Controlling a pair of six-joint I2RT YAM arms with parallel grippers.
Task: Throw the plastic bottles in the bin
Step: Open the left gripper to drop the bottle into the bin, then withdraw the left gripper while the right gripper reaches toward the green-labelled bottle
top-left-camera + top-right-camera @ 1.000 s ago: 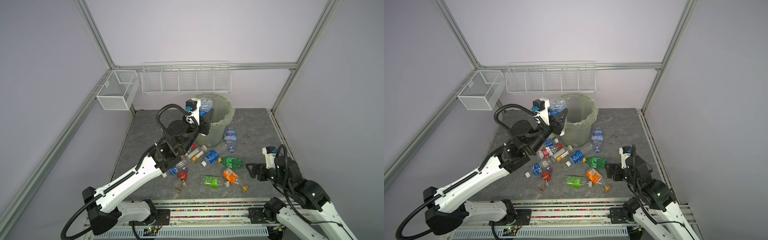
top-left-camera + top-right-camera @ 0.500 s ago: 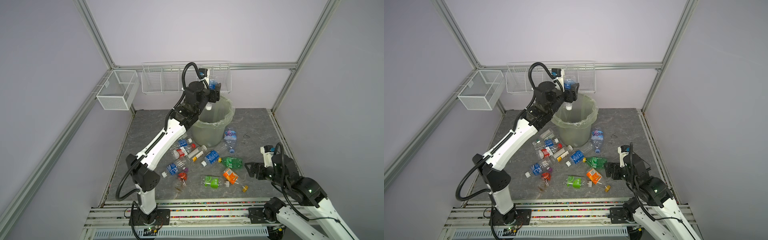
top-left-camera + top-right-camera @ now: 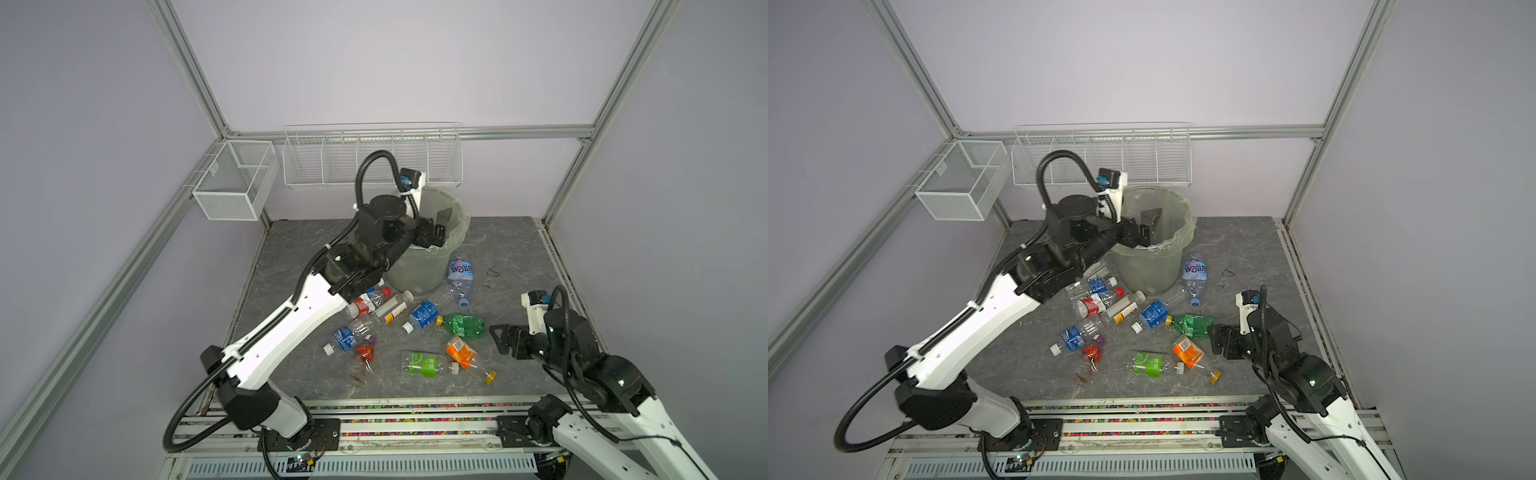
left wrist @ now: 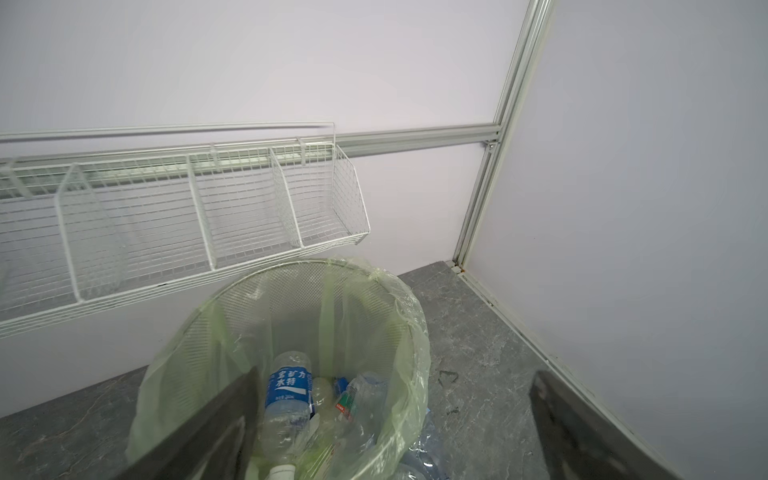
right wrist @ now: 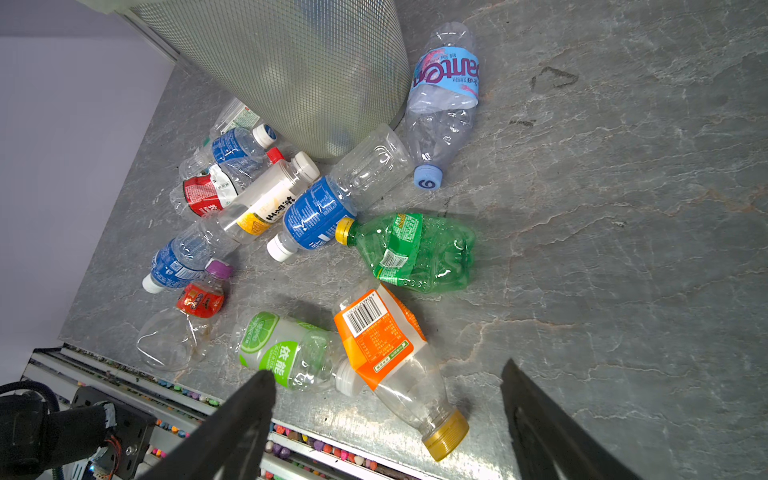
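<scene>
Revealing bottles (image 4: 287,400) inside the bin (image 4: 368,316), left wrist view outdoes top views.

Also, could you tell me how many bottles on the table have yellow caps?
2: the green-tinted bottle on the pile's right, and the orange-labelled bottle beside it, nearer the robot. The left arm may hide others.

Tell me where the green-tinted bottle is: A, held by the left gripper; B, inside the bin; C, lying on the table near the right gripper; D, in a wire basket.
C: the green-tinted bottle lies on its side on the table, just ahead of the open right gripper.
</scene>
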